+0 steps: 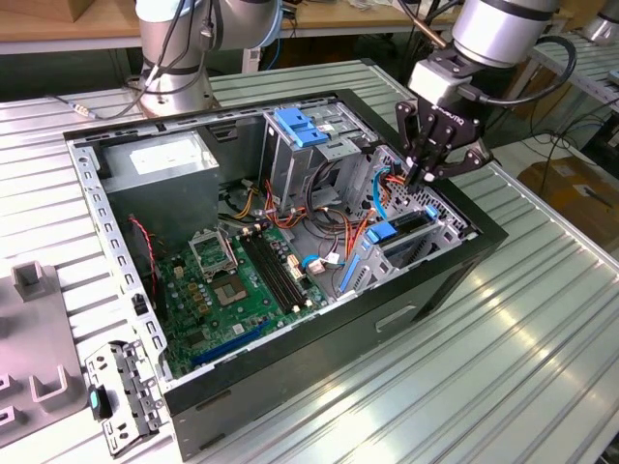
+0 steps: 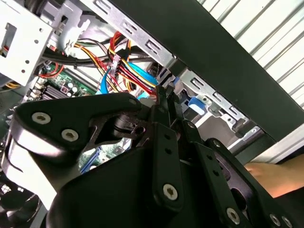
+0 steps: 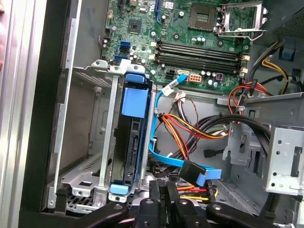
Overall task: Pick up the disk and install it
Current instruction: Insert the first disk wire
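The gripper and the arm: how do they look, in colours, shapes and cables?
The gripper is black, built of flat linkage plates joined by silver screws, with slim fingers. The arm is a silver-grey cylinder with a black band, and a black cable loops beside it.

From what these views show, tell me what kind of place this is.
Probably a robotics lab or assembly test bench. An open computer case lies on a ribbed metal table, its motherboard exposed, with the gripper poised above the drive bay where the disk sits. Wooden benches stand behind.
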`<state>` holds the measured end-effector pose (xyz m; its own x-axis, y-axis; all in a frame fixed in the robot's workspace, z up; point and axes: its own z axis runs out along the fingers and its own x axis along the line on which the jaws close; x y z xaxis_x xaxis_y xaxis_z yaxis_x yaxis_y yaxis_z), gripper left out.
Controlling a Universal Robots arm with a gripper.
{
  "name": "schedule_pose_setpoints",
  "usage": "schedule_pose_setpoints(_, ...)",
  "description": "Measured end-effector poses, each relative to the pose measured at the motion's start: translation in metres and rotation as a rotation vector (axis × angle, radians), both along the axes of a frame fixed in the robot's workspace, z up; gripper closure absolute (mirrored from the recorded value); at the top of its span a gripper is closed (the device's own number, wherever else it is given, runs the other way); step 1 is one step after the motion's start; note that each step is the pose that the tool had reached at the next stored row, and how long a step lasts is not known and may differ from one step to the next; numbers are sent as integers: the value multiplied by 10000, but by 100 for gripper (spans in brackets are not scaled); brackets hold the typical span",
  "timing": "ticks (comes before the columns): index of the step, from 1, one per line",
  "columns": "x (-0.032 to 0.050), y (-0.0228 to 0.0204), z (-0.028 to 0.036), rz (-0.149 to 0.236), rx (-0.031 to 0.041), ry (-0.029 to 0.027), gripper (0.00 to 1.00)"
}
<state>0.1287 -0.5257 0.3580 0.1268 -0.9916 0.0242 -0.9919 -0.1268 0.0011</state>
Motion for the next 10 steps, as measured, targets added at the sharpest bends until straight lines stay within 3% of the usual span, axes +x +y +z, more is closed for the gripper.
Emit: schedule_pose_setpoints(10, -4, -9, -1, 1, 1, 0, 82)
